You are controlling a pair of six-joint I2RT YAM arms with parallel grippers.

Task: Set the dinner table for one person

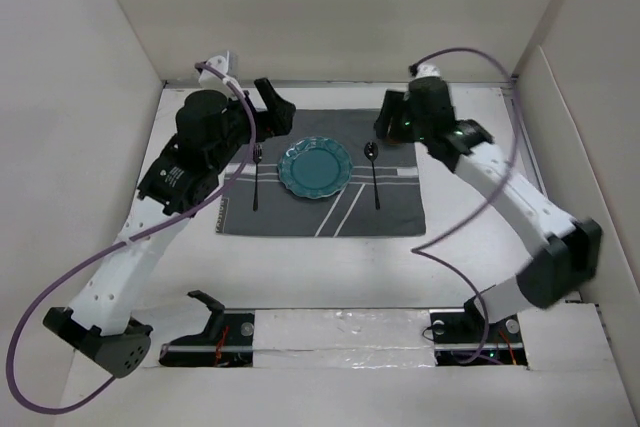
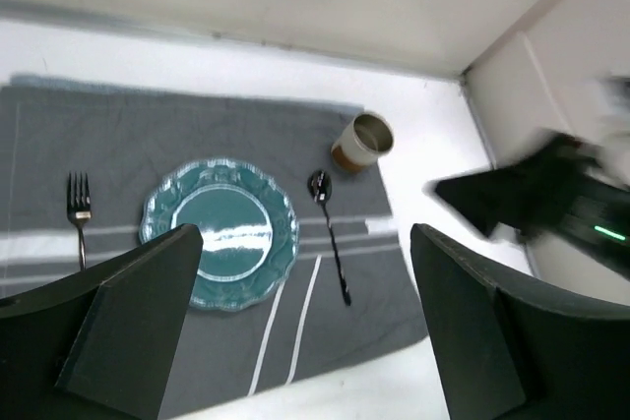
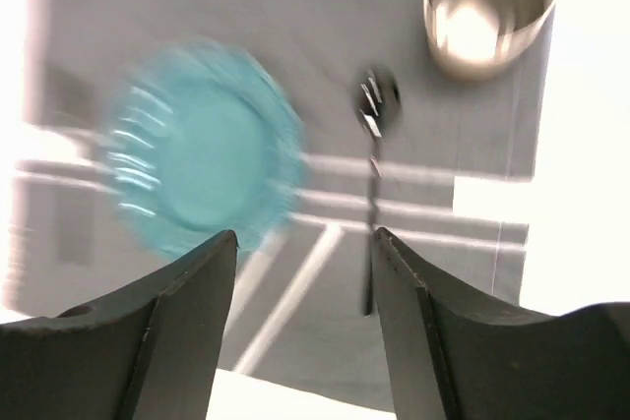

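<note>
The white dinner table (image 1: pixel 320 272) carries a dark grey striped placemat (image 1: pixel 390 212). On the mat lie a teal plate (image 1: pixel 313 168), a fork (image 1: pixel 257 175) to its left and a spoon (image 1: pixel 375 175) to its right. In the left wrist view the plate (image 2: pixel 219 231), fork (image 2: pixel 78 213), spoon (image 2: pixel 331 233) and a beige cup (image 2: pixel 362 141) at the mat's far right corner show. My left gripper (image 1: pixel 279 110) is open and empty above the mat's far left part. My right gripper (image 1: pixel 388 119) is open and empty, hovering over the cup (image 3: pixel 487 7) and spoon (image 3: pixel 374 135).
White walls close in the table at the back and on both sides (image 1: pixel 90 97). Purple cables loop from both arms, one over the right part of the table (image 1: pixel 470 212). A taped strip with the arm bases (image 1: pixel 350 332) runs along the near edge.
</note>
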